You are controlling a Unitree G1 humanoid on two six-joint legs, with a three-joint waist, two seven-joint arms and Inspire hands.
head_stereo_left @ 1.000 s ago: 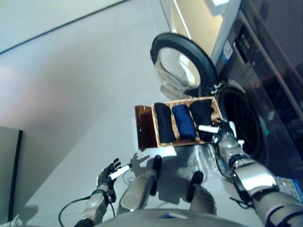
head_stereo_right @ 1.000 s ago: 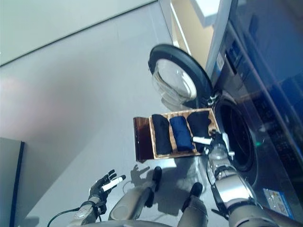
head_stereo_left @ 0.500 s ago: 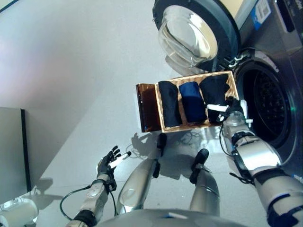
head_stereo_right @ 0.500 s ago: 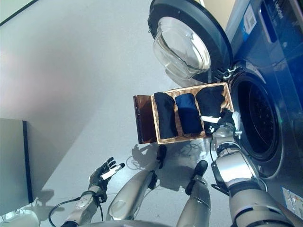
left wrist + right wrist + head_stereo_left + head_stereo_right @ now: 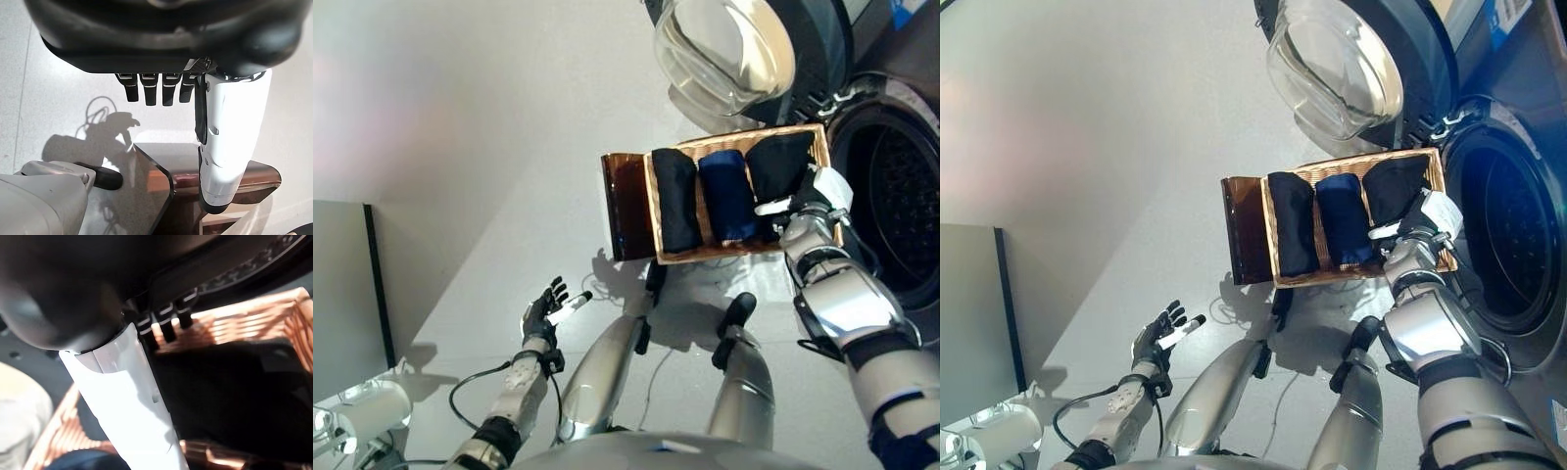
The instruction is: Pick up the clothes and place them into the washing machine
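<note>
A wicker basket [image 5: 651, 211] stands on a brown stand before the washing machine's open drum [image 5: 901, 196]. Three rolled clothes lie in it: a black one [image 5: 676, 199], a blue one [image 5: 726, 196] and another black one [image 5: 781, 166] nearest the drum. My right hand [image 5: 803, 206] hovers at the near end of that last black roll [image 5: 234, 391], fingers [image 5: 164, 325] straight, white-covered thumb [image 5: 127, 396] stretched out, holding nothing. My left hand [image 5: 548, 308] hangs open over the floor at the lower left, its fingers [image 5: 154, 90] relaxed.
The round glass door [image 5: 734, 49] stands swung open beyond the basket. The brown stand's top shows at the basket's left side. A grey panel [image 5: 347, 294] and a white object [image 5: 367, 411] sit at the far left.
The camera has tilted down and the whole scene has shifted. My right hand has edged from the basket's near rim onto the right black roll. The left hand stays open.
</note>
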